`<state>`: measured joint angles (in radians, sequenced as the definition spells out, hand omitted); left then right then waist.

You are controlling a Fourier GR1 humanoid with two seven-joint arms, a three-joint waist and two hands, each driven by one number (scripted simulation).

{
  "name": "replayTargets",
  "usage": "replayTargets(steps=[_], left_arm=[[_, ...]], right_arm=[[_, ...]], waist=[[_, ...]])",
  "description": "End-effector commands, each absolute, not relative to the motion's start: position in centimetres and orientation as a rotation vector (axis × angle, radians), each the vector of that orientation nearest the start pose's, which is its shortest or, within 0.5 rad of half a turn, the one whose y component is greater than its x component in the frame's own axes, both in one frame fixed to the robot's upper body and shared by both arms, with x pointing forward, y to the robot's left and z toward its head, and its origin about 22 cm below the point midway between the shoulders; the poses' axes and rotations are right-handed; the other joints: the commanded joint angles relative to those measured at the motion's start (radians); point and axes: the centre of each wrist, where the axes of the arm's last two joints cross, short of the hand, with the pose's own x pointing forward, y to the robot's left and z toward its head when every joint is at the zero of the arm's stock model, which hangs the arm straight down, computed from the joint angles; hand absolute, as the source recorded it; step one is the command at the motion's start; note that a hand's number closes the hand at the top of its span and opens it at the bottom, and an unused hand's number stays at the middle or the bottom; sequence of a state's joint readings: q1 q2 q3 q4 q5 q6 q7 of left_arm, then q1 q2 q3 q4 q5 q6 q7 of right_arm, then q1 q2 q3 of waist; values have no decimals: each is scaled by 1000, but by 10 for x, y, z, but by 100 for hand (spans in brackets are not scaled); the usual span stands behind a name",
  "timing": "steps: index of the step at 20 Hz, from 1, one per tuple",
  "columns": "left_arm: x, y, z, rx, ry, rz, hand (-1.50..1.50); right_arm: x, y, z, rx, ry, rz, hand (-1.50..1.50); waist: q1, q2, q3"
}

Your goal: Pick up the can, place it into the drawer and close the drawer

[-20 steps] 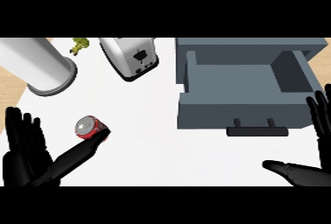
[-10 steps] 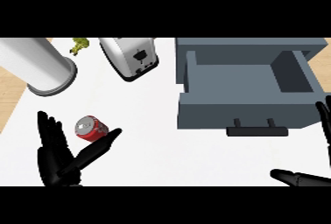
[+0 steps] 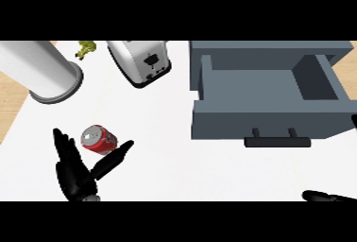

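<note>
A red can (image 3: 99, 140) with a silver top lies on the white counter at the left. My left hand (image 3: 78, 171) is open just below it, fingers to the can's left and thumb to its lower right, the can in the gap between them. The grey drawer (image 3: 268, 124) stands pulled open at the upper right, its inside bare and its dark handle (image 3: 276, 140) facing me. Only a fingertip of my right hand (image 3: 327, 195) shows at the lower right, and another at the right edge.
A silver toaster (image 3: 141, 60) stands at the top centre. A large white cylinder (image 3: 38, 72) lies at the upper left, with a small green thing (image 3: 86, 47) beside it. A wooden strip (image 3: 10, 101) runs along the counter's left edge.
My left hand has moved right and slightly down, bringing the can into the gap between thumb and fingers. My right hand has slid further down and right, almost out of view.
</note>
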<state>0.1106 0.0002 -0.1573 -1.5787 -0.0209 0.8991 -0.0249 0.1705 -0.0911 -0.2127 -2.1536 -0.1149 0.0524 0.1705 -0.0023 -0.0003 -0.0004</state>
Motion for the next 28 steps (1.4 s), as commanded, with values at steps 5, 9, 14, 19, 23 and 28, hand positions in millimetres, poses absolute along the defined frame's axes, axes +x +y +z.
replayTargets(steps=[5,9,14,19,23,28], left_arm=[[216,216,-65,662,-1369,606,-150],[219,239,-78,635,-1360,606,-150],[207,236,-100,634,-1372,646,-150],[214,244,-114,637,-1337,660,-150],[223,257,-127,652,-1347,664,-150],[257,260,-130,634,-1390,629,-150]], right_arm=[[161,-285,123,-187,-1827,-85,-150],[165,-291,125,-190,-1852,-83,-150],[161,-293,132,-207,-1853,-85,-150],[144,-314,126,-208,-1842,-62,-150],[162,-295,118,-215,-1822,-67,-150],[161,-293,140,-199,-1846,-27,-150]], waist=[[0,0,0],[0,0,0],[1,0,0],[-2,-1,0],[0,0,0],[-5,1,0]])
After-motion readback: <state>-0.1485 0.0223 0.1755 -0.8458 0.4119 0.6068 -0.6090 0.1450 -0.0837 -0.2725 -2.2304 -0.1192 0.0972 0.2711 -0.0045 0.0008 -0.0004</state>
